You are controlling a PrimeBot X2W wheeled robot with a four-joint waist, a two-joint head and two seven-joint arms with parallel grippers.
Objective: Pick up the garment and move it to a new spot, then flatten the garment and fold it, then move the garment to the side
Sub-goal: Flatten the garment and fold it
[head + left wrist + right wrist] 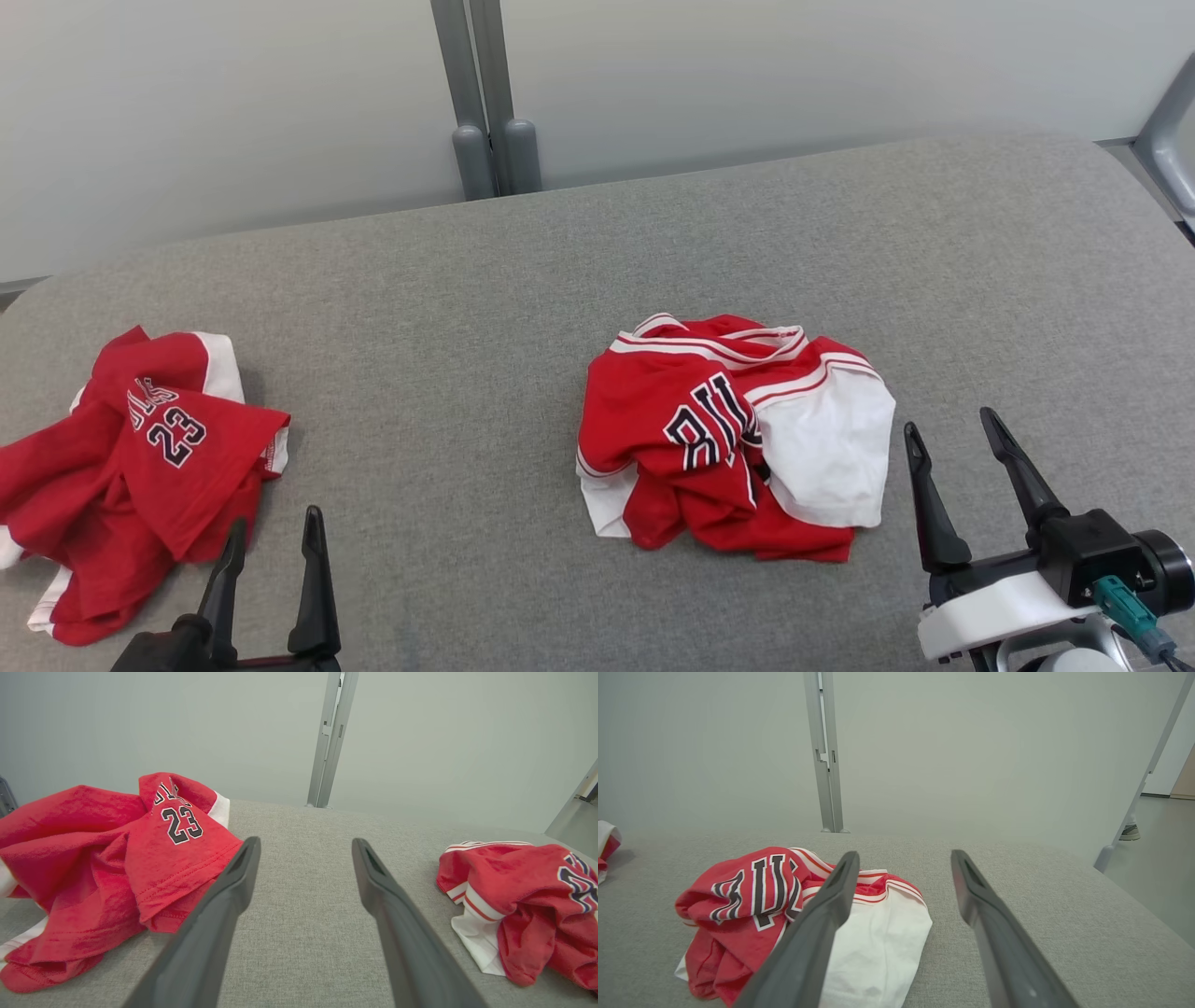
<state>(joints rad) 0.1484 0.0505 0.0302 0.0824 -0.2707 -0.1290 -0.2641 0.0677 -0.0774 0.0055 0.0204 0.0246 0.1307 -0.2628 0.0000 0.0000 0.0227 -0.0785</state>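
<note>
- Head view, far left: a crumpled red jersey (159,467) numbered 23 lies at the left edge of the grey bench (467,327).
- Left hand (275,518): it is wide open and holds nothing. Its fingers point away across the bench, just beside the near right corner of that jersey and not touching it.
- Middle: the garment (719,439), a red-and-white heap with dark lettering, sits near the bench's centre. It is somewhat wider than deep, so its long side runs left to right. I take this one for the job, though I cannot be sure.
- Right hand (948,420): it is spread fully and empty. It hovers low, just beside the heap's white right flap, with its fingers aimed forward and leaning slightly left.
- The garment lies just left of the right hand, which is clearly the nearer one, while the left hand is well apart. A short sideways reach leftward looks enough.
</note>
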